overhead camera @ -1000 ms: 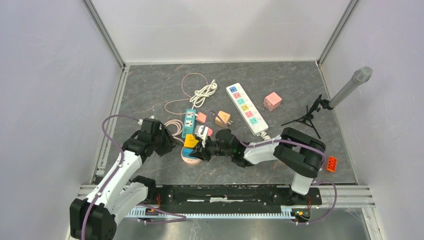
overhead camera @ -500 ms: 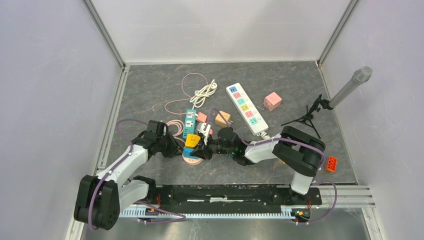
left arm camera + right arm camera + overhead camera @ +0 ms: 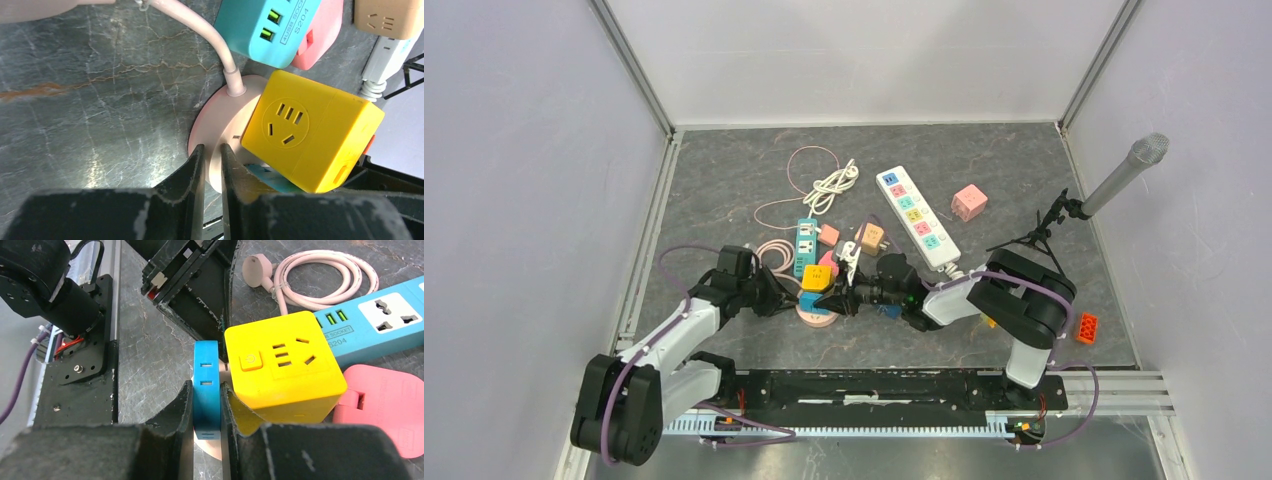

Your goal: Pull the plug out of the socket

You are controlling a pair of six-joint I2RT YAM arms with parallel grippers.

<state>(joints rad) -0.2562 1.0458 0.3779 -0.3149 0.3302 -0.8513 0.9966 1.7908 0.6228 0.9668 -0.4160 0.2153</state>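
Observation:
A round pink socket (image 3: 816, 316) with a pink cord lies on the grey mat. Standing on it are a yellow cube adapter (image 3: 815, 279) and a flat blue plug (image 3: 808, 300). In the left wrist view my left gripper (image 3: 210, 150) is shut on the socket's (image 3: 225, 125) rim, just left of the yellow cube (image 3: 310, 135). From the opposite side, my right gripper (image 3: 206, 386) is shut on the blue plug (image 3: 206, 365), which stands upright against the yellow cube (image 3: 282, 370). From above, both grippers (image 3: 786, 300) (image 3: 839, 298) meet at the socket.
Just behind the socket lie a teal power strip (image 3: 803, 245), a pink plug (image 3: 828, 235) and a tan adapter (image 3: 870, 237). A white power strip (image 3: 914, 215), a pink cube (image 3: 969, 202) and a white cable coil (image 3: 829, 185) sit further back. A microphone tripod (image 3: 1036, 240) stands right.
My left arm has reached right to the socket and its jaws have closed on the rim. The right gripper and the socket cluster have shifted slightly right.

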